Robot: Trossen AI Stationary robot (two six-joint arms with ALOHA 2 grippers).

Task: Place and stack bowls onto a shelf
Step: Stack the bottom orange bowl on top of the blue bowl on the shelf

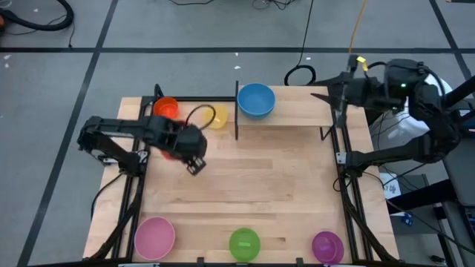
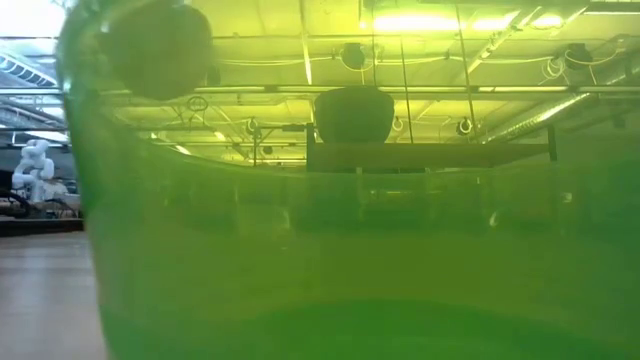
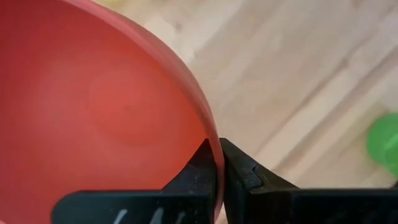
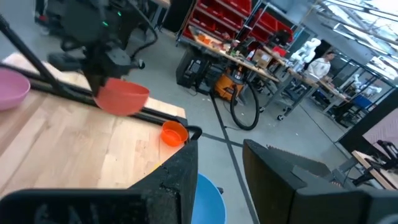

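Note:
My left gripper is shut on a red bowl, which hangs above the table's left part. In the high view the arm hides most of that bowl. A blue bowl stands on the shelf at the far edge. An orange bowl and a yellow bowl sit on the table left of the shelf. Pink, green and purple bowls line the near edge. My right gripper waits open, raised at the shelf's right end. My left gripper pinches the red bowl's rim between its two fingers, one inside the bowl and one outside. The fingers come from above, pointing steeply down. The bowl is lifted clear of the table, its opening up and roughly level.
The green bowl stands right before the low camera and fills its view; through it the shelf board and the bowl on it show dimly. Black frame rails run along both table sides. The table's middle is bare wood.

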